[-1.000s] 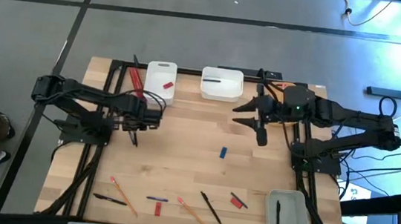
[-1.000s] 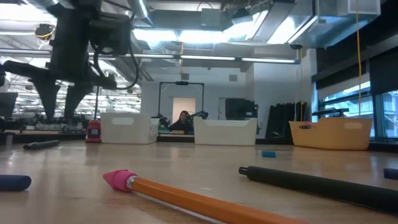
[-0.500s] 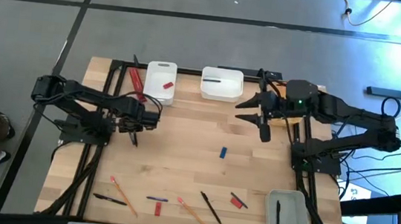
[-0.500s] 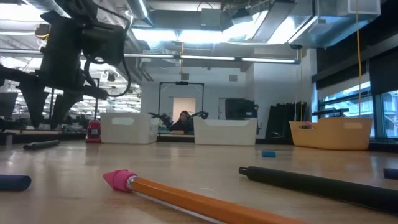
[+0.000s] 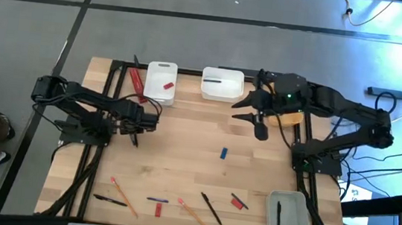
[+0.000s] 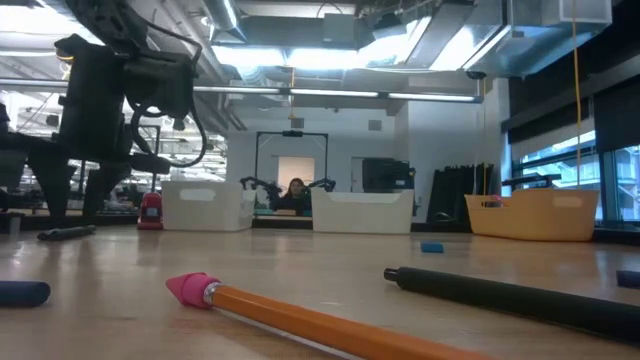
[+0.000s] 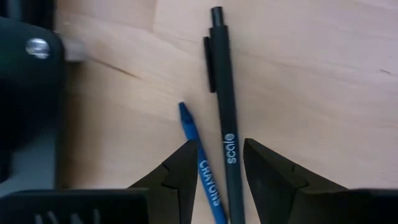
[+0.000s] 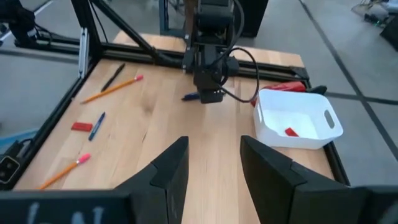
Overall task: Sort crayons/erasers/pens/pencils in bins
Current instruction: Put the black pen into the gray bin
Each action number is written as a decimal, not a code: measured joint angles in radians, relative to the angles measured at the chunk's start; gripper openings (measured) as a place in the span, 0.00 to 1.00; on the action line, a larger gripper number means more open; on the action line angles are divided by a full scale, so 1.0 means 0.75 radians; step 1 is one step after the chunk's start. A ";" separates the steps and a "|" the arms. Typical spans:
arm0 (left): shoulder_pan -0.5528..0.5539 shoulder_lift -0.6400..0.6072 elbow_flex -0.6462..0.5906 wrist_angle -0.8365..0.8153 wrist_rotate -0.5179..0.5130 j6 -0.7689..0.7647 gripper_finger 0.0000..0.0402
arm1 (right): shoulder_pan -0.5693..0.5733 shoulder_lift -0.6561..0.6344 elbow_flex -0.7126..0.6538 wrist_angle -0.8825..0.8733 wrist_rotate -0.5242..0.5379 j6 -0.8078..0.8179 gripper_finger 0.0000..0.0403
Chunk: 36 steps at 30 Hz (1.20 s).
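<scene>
Pens are waiting: left pincer [image 7: 221, 165], spread, is straddling a black pen [image 7: 224, 112] and blue crayon [image 7: 202, 168] on the table [image 5: 181, 155], lining up a pinch; right pincer [image 5: 250, 110], spread, is hovering by the bins [image 5: 222, 85].

pen [image 7: 222, 106] and crayon [image 7: 202, 168] ends cut off

Bins [image 5: 162, 67]: four; pencils [image 5: 123, 196]: two; black pens [image 5: 211, 208]: five, two of them inside bins; short blue-and-black stick [image 5: 157, 199]: one; red erasers [image 5: 237, 202]: three; blue eraser [image 5: 223, 153]: one; blue crayons [image 7: 191, 134]: two
</scene>
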 joint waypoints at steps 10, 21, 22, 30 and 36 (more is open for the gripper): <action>0.000 0.000 -0.020 0.062 -0.038 0.002 0.30 | -0.005 0.083 0.060 -0.049 0.001 -0.069 0.36; 0.000 0.000 -0.022 0.069 -0.063 0.001 0.30 | -0.006 0.084 0.060 -0.050 0.001 -0.068 0.36; 0.000 0.001 -0.022 0.069 -0.063 0.001 0.30 | -0.006 0.084 0.060 -0.053 0.001 -0.068 0.36; 0.000 0.001 -0.022 0.069 -0.072 0.001 0.30 | -0.006 0.084 0.060 -0.114 0.001 -0.067 0.36; 0.000 0.001 -0.022 0.072 -0.072 0.000 0.30 | -0.006 0.084 0.060 -0.113 0.001 -0.067 0.36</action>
